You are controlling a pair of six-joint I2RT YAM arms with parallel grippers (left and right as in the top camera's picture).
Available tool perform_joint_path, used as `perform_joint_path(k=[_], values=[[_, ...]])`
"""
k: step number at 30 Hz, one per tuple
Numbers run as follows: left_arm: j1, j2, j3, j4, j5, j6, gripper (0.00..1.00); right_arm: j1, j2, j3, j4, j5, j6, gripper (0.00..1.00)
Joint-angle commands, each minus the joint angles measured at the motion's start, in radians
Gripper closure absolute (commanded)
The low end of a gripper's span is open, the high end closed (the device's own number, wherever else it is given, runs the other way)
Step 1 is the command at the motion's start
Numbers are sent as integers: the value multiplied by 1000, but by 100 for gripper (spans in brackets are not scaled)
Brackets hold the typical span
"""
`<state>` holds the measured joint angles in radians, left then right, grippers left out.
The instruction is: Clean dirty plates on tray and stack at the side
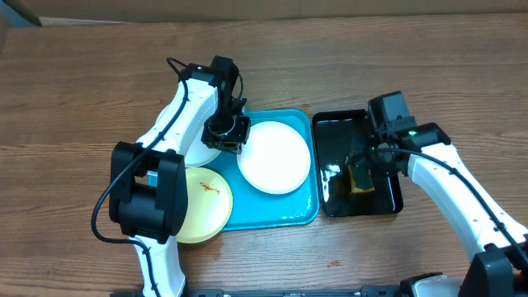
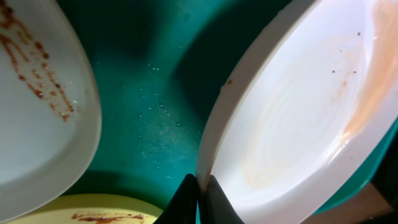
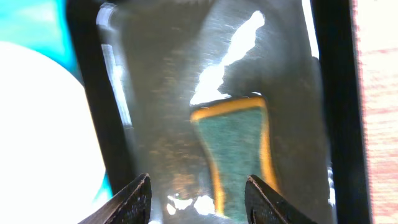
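A central white plate (image 1: pixel 275 157) lies in the middle of the turquoise tray (image 1: pixel 272 213), with a faint orange film across its inside. A second white plate (image 2: pixel 37 93), streaked with brown-orange smears, sits at the tray's left end, mostly hidden under the left arm in the overhead view. A pale yellow plate (image 1: pixel 205 206), also smeared, rests at the tray's near left corner and overhangs the rim toward the wooden table (image 1: pixel 82 82). All three are on the tray; none is stacked at the side yet.

The left gripper (image 2: pixel 199 190) is closed to a sliver, pinching the central plate's left rim between its fingertips. That grip probably steadies the plate for wiping. Whether the rim is raised off the tray cannot be told. The left arm reaches forward from the near edge and bends over the tray, wrist pointing down.

Just beside the tray on its right lies a glossy black tray (image 1: pixel 334 132) holding shallow water and a green sponge (image 3: pixel 239 155) with a yellow edge, likely there to soak. The right gripper (image 3: pixel 200 199) hangs above the sponge with its fingers partly open, gripping nothing. The right arm stretches in from the near right corner, wrist turned down.
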<state>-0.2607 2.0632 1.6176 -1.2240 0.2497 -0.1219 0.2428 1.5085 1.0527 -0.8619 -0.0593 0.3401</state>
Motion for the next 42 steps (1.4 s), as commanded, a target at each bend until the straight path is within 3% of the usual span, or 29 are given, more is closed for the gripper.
perform_joint_path(k=[1, 9, 23, 36, 42], values=[[21, 11, 26, -3, 131, 25, 95, -3, 0, 80, -22, -92, -28, 50], [80, 11, 25, 5, 325, 106, 96, -3, 0, 105, -49, -92, -31, 50], [97, 11, 26, -3, 350, 113, 96, -3, 0, 105, -61, -92, -31, 50], [96, 11, 76, -86, 35, -35, 96, -107, 0, 105, -134, -77, -31, 49], [77, 11, 160, -126, -6, -48, 96, -171, 1, 105, -174, -76, -57, 48]])
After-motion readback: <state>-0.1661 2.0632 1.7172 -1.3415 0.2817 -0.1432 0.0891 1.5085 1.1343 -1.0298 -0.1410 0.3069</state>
